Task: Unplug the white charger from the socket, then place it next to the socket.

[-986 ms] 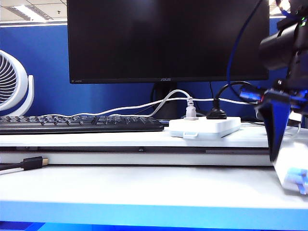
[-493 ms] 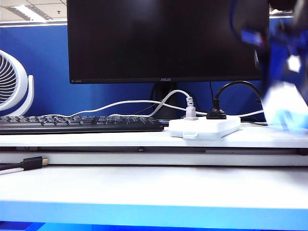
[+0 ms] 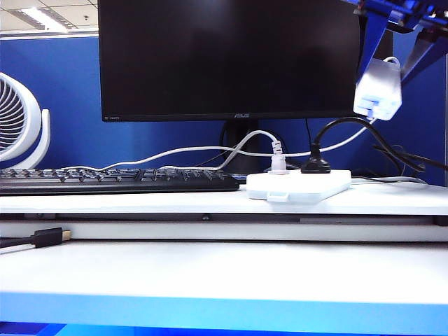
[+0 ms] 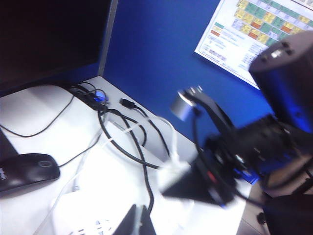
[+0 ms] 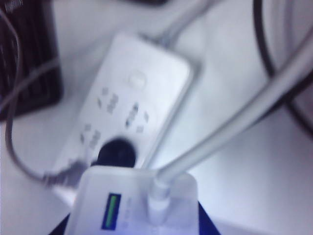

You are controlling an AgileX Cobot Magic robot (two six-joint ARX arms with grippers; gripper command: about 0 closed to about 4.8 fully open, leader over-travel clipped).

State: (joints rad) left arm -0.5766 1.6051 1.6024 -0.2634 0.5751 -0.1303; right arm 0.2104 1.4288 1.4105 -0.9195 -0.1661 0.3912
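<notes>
The white charger point(image 3: 378, 89) hangs in the air at the upper right, above and to the right of the socket point(image 3: 299, 185), unplugged, with its thin cable trailing down. My right gripper point(image 3: 390, 66) is shut on it. The right wrist view looks down past the charger point(image 5: 137, 205), held in the right gripper point(image 5: 137, 225), onto the socket point(image 5: 132, 112). A black round plug point(image 3: 315, 166) and a small white cable plug point(image 3: 278, 161) still sit in the socket. My left gripper point(image 4: 139, 223) is held up high, fingers nearly together and holding nothing.
A monitor point(image 3: 238, 59) stands behind the socket and a black keyboard point(image 3: 115, 180) lies to its left. A white fan point(image 3: 21, 122) is at far left. A black connector point(image 3: 45, 238) lies on the lower shelf. Tangled cables point(image 4: 122, 132) and a mouse point(image 4: 27, 171) lie near the socket.
My right gripper has carried the charger from low at the right edge, up to high above the socket's right side. The socket and its two plugs have stayed put.
</notes>
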